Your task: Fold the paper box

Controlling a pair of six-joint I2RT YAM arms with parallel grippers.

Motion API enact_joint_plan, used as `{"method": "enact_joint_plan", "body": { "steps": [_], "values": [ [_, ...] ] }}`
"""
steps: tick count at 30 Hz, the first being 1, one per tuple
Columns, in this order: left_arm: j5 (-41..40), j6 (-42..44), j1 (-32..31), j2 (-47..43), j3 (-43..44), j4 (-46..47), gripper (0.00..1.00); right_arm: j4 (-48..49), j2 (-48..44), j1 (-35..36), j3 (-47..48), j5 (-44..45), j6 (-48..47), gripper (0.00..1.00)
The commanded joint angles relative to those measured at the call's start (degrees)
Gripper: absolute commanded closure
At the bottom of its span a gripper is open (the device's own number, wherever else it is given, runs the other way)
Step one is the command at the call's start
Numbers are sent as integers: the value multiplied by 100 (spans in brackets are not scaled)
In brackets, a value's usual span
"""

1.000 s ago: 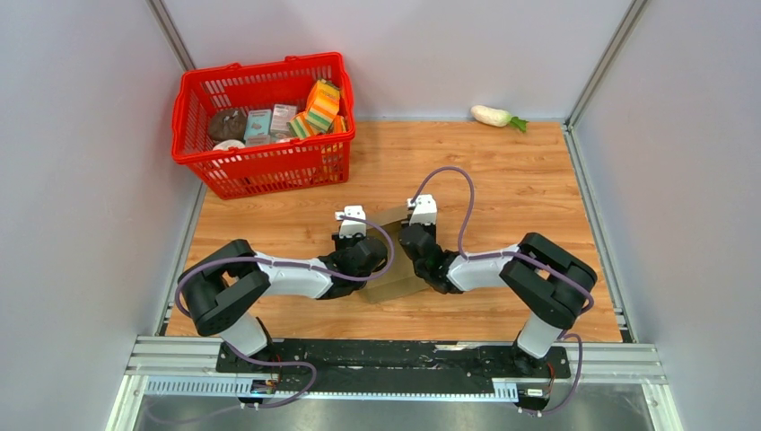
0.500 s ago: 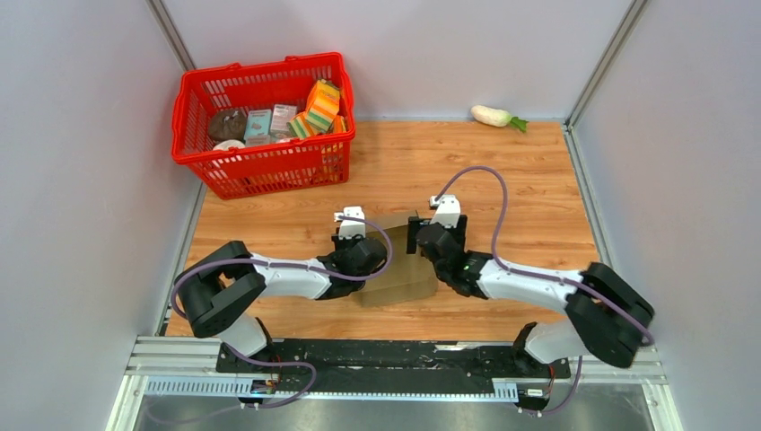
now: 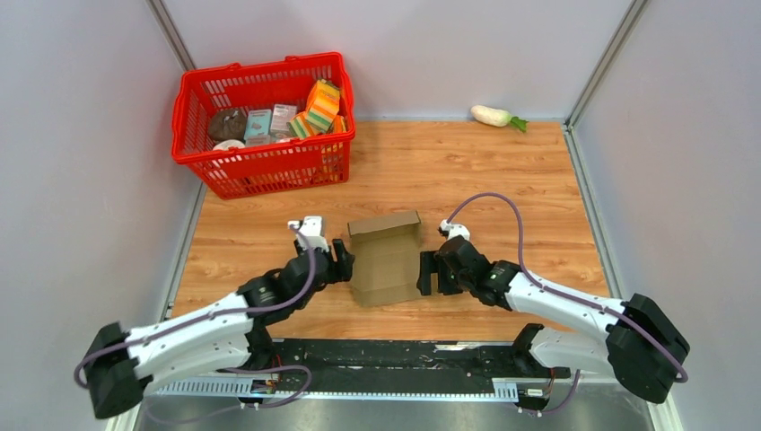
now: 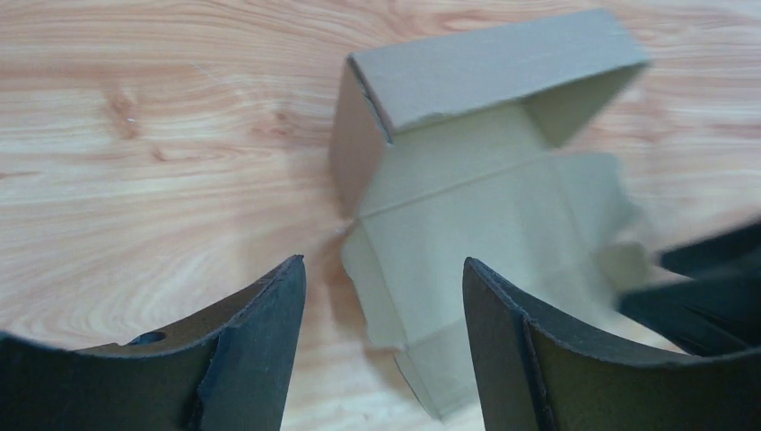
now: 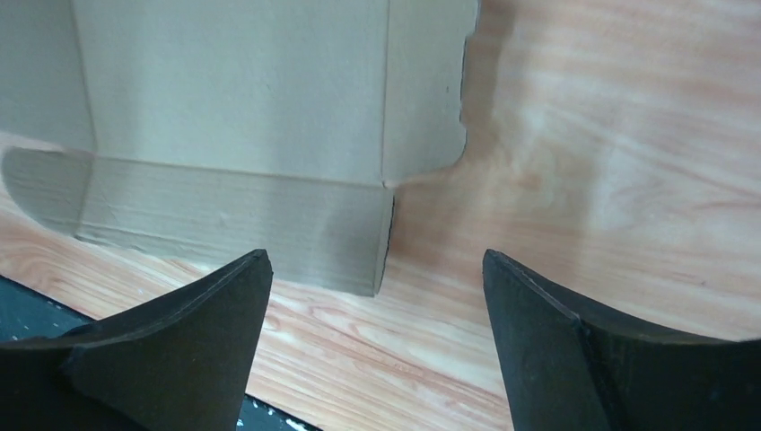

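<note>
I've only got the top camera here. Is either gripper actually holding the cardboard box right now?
Observer: No. In the left wrist view the left gripper is open, and the paper box lies just ahead of it with nothing clamped.
Operator: And the right one?
Observer: The right wrist view shows the right gripper open too. The box's raised side wall stands just beyond it, and nothing is pinched between its jaws.
</note>
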Motion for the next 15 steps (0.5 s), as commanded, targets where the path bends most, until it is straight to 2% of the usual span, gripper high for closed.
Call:
{"method": "enact_joint_plan", "body": {
  "steps": [1, 3, 6, 7, 9, 10, 11, 13, 15],
  "values": [
    [1798, 383, 230, -1578, -324, -688, 28, -147, 249, -30, 47, -251, 29, 15],
    [2643, 769, 230, -1687, -140, -749, 26, -25, 276, -57, -14, -22, 38, 19],
    [3707, 1463, 222, -1126, 212, -679, 26, 300, 433, -153, -58, 23, -85, 27],
    [3840, 1613, 91, -637, 317, -688, 26, 388, 504, -197, -67, -3, -86, 33],
    [3798, 2157, -234, -143, 537, -434, 26, 678, 732, -416, -75, -274, -68, 47],
    [3649, 2342, -670, 365, 642, -381, 26, 792, 803, -487, -76, -641, -51, 62],
    [3300, 2674, -831, 605, 835, -302, 26, 880, 864, -531, -49, -697, -33, 68],
    [2999, 2958, -1104, 1279, 924, -30, 23, 873, 944, -549, -14, -1057, 29, 81],
    [2656, 3423, -1421, 1739, 1266, -20, 22, 803, 839, -558, -31, -1181, 72, 87]
  ]
}}
